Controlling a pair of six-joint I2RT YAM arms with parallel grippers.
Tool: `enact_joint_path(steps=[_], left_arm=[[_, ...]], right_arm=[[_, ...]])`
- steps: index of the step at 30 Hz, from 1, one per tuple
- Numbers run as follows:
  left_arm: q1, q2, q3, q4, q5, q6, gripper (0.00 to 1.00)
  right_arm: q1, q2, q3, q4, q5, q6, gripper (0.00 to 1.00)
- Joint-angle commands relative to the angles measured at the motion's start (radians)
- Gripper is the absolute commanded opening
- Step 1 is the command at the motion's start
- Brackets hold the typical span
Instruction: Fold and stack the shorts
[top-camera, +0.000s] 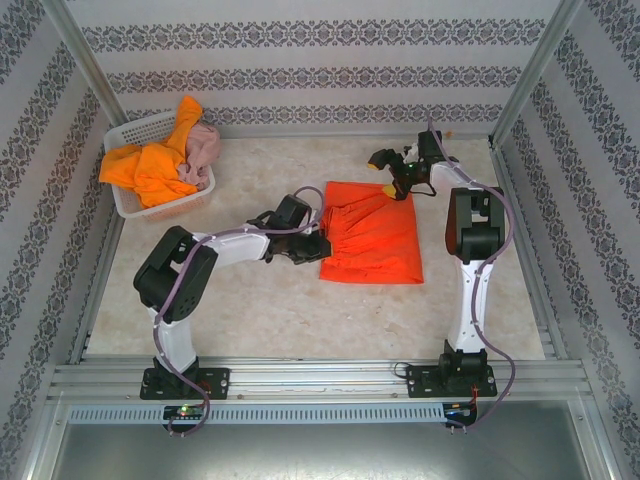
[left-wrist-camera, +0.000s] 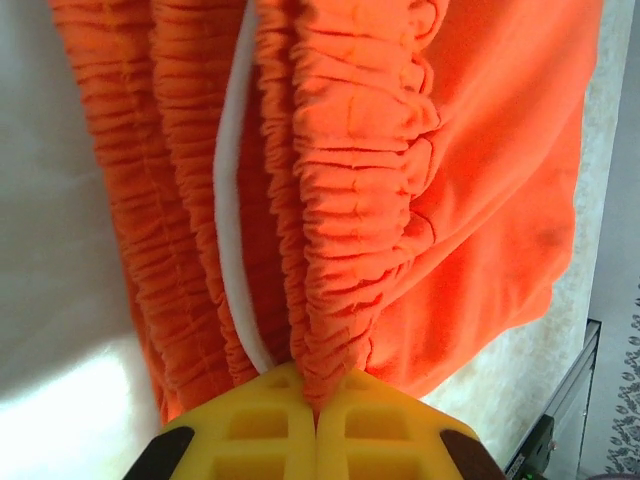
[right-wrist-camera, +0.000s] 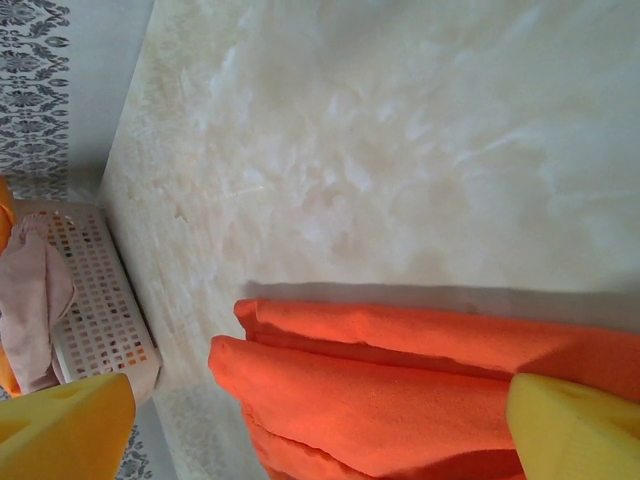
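Centrally, the red-orange shorts (top-camera: 372, 232) lie spread out. The left gripper (left-wrist-camera: 316, 405) pinches their gathered waistband tight, while the right gripper (right-wrist-camera: 320, 420) gapes wide over their upper-right corner.

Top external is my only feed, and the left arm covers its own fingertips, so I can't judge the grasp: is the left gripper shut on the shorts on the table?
Observer: Yes, the left gripper is shut on the red-orange shorts, at the gathered waistband.
Operator: Right gripper?
Observer: The right gripper is open wide above the shorts' folded edge, gripping nothing.
Operator: One layer there?
Observer: No, several folds lie stacked at that edge.
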Motion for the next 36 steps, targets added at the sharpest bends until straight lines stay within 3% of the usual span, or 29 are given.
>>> enact_joint_path(steps=[1, 5, 7, 10, 15, 19, 25, 36], left_arm=[[0.014, -0.028, -0.045, -0.032, -0.001, -0.007, 0.03], [0.015, -0.016, -0.055, 0.021, 0.012, -0.023, 0.16], [0.019, -0.048, -0.028, -0.002, -0.02, 0.006, 0.29], [0.037, -0.101, 0.034, -0.036, -0.049, 0.044, 0.51], [0.057, -0.093, 0.155, -0.005, -0.002, 0.02, 0.68], [0.056, -0.038, 0.222, 0.063, 0.031, -0.02, 0.75], [0.056, 0.103, 0.325, 0.111, 0.051, -0.048, 0.76], [0.064, 0.323, 0.454, 0.071, -0.037, 0.012, 0.77]], right_arm=[[-0.022, 0.05, 0.028, 0.014, 0.035, -0.011, 0.96], [-0.022, 0.034, 0.033, 0.042, 0.006, 0.007, 0.97], [-0.019, 0.0, 0.034, 0.061, -0.012, 0.015, 0.97], [-0.013, -0.093, 0.028, 0.069, -0.027, 0.003, 0.97], [-0.001, -0.319, -0.09, 0.05, 0.026, -0.061, 0.98], [0.009, -0.479, -0.271, 0.057, 0.036, -0.065, 0.98], [0.017, -0.673, -0.594, 0.087, 0.074, -0.032, 0.98], [0.056, -0.781, -1.005, 0.161, 0.104, 0.018, 0.98]])
